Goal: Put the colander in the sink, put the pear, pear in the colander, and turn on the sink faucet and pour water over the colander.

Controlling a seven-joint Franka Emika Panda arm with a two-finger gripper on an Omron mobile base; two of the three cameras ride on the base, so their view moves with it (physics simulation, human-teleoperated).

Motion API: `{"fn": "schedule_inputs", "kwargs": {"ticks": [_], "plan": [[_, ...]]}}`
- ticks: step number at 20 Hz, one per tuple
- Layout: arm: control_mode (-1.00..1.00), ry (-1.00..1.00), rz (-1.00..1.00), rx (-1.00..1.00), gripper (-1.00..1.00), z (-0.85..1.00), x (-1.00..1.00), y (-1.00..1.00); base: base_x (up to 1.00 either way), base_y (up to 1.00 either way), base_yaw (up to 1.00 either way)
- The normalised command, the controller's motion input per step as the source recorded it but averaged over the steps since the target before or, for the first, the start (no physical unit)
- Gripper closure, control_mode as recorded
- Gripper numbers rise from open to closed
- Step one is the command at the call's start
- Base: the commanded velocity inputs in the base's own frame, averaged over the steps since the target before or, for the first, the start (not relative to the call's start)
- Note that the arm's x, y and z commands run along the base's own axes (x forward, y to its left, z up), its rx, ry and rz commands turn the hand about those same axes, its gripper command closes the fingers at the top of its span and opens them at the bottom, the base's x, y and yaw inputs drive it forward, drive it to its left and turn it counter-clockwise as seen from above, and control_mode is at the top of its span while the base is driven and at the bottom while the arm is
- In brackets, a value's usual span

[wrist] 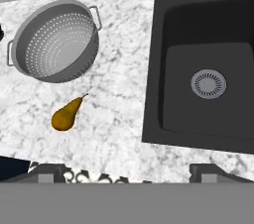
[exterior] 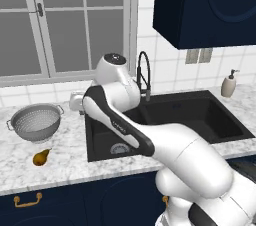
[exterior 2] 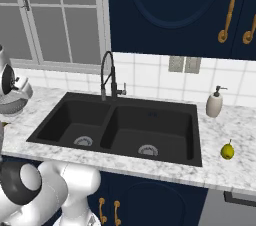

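The silver-grey colander (exterior: pixel 36 121) (wrist: pixel 55 42) stands upright and empty on the marble counter, left of the black double sink (exterior: pixel 200 115) (exterior 2: pixel 150 125) (wrist: pixel 208 29). A brownish-orange pear (exterior: pixel 41 157) (wrist: pixel 65 115) lies on the counter just in front of the colander. The yellow-green pear (exterior 2: pixel 227 151) rests on the counter right of the sink. Behind the sink rises the black gooseneck faucet (exterior: pixel 144 72) (exterior 2: pixel 106 72), with no water running. My gripper (wrist: pixel 128 172) (exterior: pixel 76 102) hangs open above the counter between colander and sink, holding nothing.
A beige soap dispenser (exterior: pixel 229 85) (exterior 2: pixel 214 104) stands at the sink's back right corner. A window runs behind the colander, and dark blue cabinets hang above the sink's right side. My own arm crosses over the left basin in the left base view.
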Motion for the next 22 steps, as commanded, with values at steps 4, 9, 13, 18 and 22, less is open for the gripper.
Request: {"fn": "schedule_inputs", "kwargs": {"ticks": [4, 9, 13, 18, 22], "plan": [[-1.0, 0.0, 0.0, 0.0, -1.0, -0.16, 0.28, 0.77, 0.0, 0.0, 0.0], [-1.0, 0.0, 0.0, -0.01, -1.0, -0.13, 0.32, 0.64, 0.0, 0.0, 0.0], [-1.0, 0.0, -0.01, 0.0, -1.0, -0.17, 0.2, 0.03, 0.0, 0.0, 0.0], [-1.0, 0.0, -0.11, 0.0, -1.0, -0.31, 0.42, 0.32, 0.0, 0.0, 0.0], [-1.0, 0.0, -0.08, 0.0, -1.0, -0.38, 0.39, 0.24, 0.0, 0.0, 0.0]]}}
